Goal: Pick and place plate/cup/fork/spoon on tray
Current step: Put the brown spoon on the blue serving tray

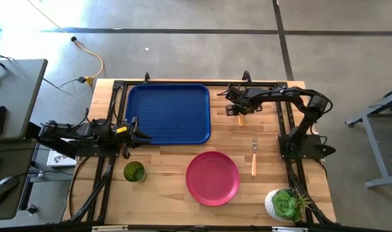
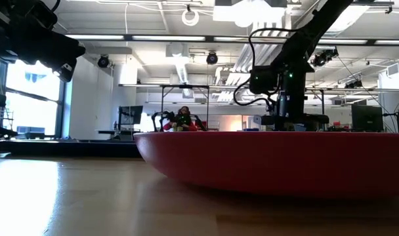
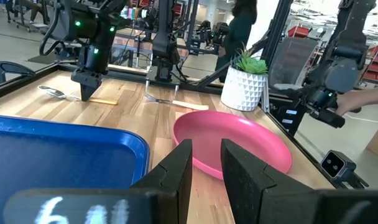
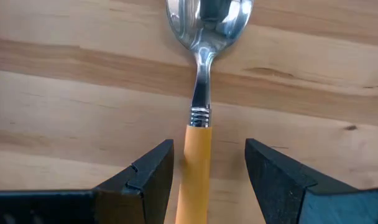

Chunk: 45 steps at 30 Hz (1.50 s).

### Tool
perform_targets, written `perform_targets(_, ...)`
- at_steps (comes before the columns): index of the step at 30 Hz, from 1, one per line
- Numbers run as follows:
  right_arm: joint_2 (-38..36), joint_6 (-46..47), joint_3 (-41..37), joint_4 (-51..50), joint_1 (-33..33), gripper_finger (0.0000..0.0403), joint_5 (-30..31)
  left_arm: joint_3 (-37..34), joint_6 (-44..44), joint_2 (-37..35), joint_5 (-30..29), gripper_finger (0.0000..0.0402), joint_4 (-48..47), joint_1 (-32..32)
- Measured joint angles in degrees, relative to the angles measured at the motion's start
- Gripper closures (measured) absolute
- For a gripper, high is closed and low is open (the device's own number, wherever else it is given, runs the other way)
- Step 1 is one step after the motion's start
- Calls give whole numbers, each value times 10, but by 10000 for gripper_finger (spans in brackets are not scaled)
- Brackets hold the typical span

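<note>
The spoon (image 4: 199, 124) lies on the table right of the blue tray (image 1: 167, 113), its bowl toward the far edge. My right gripper (image 4: 207, 158) is low over it, pointing down and open, one finger on each side of the orange handle without touching it; it also shows in the high view (image 1: 238, 107). My left gripper (image 3: 206, 163) is open and empty over the tray's near left corner (image 1: 133, 131). The fork (image 1: 253, 156), the pink plate (image 1: 212, 178) and the green cup (image 1: 134, 171) rest on the table in front of the tray.
A succulent in a white pot (image 1: 285, 205) stands at the near right corner. The black arm frames run along both table sides. In the left wrist view a person's hand (image 3: 370, 99) shows beyond the table's right side. The plate (image 2: 272, 164) shows large in the low view.
</note>
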Motion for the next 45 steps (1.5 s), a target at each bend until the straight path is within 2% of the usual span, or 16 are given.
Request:
perform_targets(6,7,-5,1,4,-3,223,-4,0,0,0,0,326,0,0)
perform_targets(16,7,6,1,8,-9,323,-23,0,0,0,0,326,0,0)
perform_targets(23,7,18,1,7,-9,365,-22,0,0,0,0,326,0,0)
perform_targets(36,-2,65,8,-5,4,372,-18,0,0,0,0,326,0,0)
perform_targets(45,-11,108,62,2,46,374,-17,0,0,0,0,326,0,0)
